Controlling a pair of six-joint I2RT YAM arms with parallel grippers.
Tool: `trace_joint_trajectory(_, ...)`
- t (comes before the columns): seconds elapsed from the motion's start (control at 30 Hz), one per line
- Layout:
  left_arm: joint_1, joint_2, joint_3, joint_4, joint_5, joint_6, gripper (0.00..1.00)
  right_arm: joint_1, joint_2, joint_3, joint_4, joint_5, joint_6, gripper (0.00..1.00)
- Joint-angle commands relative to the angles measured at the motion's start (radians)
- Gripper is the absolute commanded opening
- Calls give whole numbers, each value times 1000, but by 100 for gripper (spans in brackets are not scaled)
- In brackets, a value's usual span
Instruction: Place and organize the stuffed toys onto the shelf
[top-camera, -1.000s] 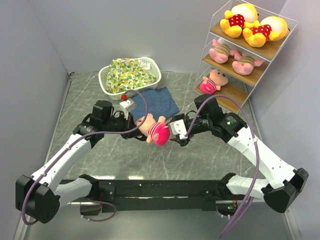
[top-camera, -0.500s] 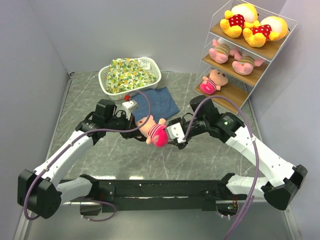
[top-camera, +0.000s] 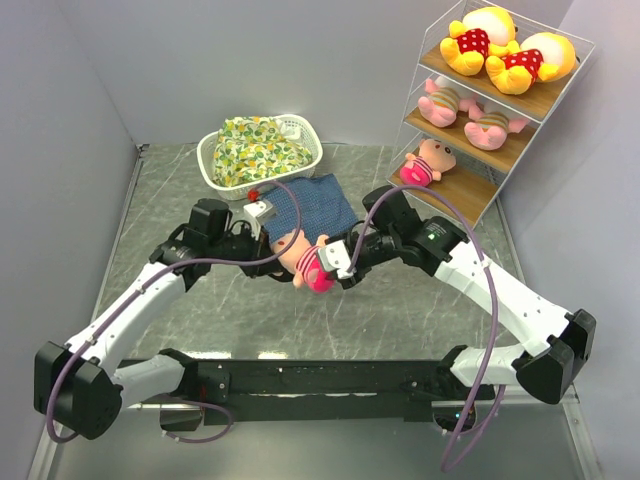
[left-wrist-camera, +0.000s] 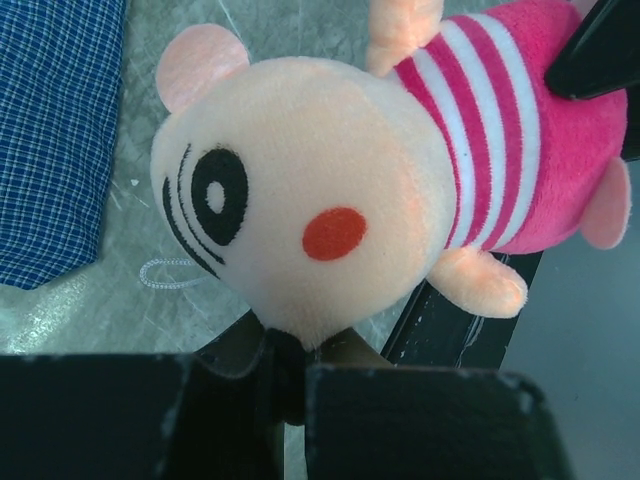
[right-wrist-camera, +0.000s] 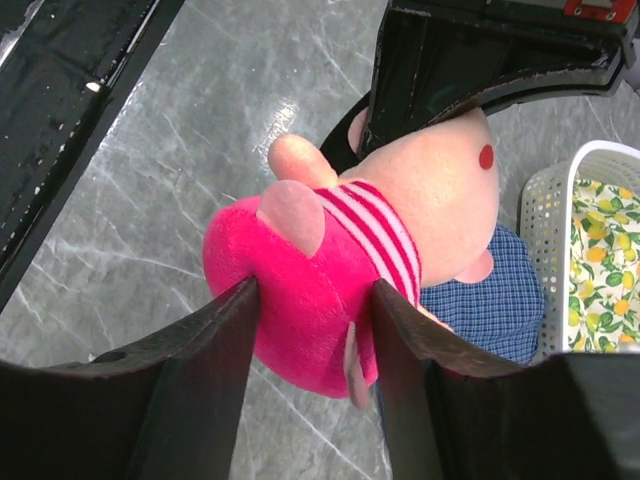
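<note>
The doll hangs above the tabletop, left jaws pinching its head and right jaws pinching its pink body, likely so the right arm can take it to the shelf.

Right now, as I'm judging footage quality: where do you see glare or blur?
Top external: pale glare strips on the table at its near edge. Left wrist: plush doll sharp, left claw dark and blurred. Right wrist: right claw soft, doll crisp.
</note>
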Motion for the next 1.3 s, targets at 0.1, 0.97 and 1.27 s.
trace_joint_trajectory(0.1, -5, -57, 18, 86, 43, -15, 2, 6, 18, 4, 17, 26, -10, 33)
trace_joint_trajectory(0.97, -3, -131, 115, 210, -1032, -147, 96, -75, -209, -410, 512, 309, 321, 0)
trace_joint_trajectory(1.27, 3, -185, -4, 233, -1227, -187, 96, -270, -171, -456, 683, 653, 433, 0)
